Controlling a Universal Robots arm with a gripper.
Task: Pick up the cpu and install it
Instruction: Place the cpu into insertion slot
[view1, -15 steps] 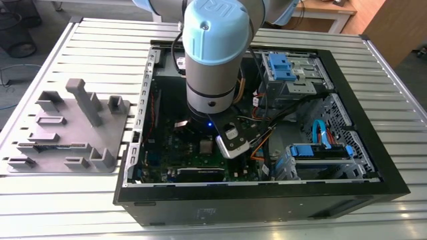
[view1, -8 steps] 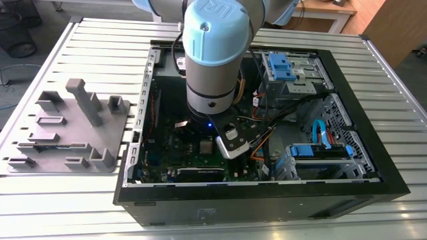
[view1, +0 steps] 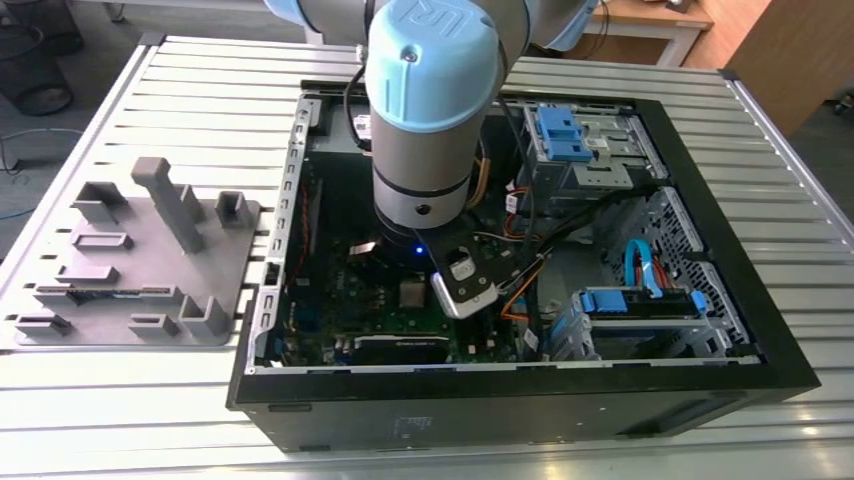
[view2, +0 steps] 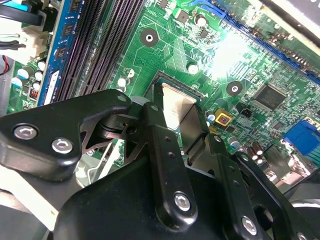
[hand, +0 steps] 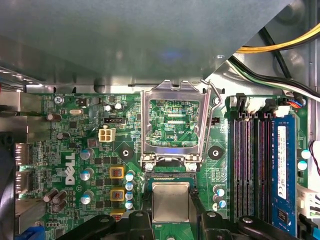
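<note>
Where your gripper (hand: 172, 222) hangs over the motherboard (hand: 75, 150), the cpu (hand: 171, 201) lies flat between its fingertips; whether it is clamped or released, you cannot tell. Just beyond stands the raised socket bracket (hand: 174, 122), then the grey case wall (hand: 125, 45).

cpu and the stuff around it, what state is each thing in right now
cpu, flat at the open socket, metal top up; unclear if seated
socket bracket, swung open
gripper, low over the cpu
pc case, lying on its side, side panel off
</note>
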